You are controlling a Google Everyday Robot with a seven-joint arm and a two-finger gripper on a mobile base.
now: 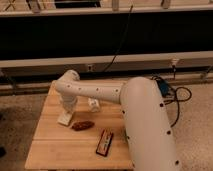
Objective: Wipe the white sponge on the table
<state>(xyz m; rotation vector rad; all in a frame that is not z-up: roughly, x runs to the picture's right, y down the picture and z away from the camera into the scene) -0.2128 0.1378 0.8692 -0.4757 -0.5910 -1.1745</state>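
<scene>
The white sponge (pixel 65 119) is a small flat off-white pad lying on the left part of the light plank table (pixel 55 150). My gripper (pixel 67 111) points down at the end of the white arm, right over the sponge and touching its top. The arm (pixel 95 92) reaches in from the lower right across the tabletop and hides the table's right side.
A brown oblong item (pixel 82 125) lies just right of the sponge. A dark flat packet with red print (pixel 104 142) lies nearer the front edge. A small white object (pixel 93 104) stands behind the arm. Cables and a blue object (pixel 165 87) lie on the floor at the right.
</scene>
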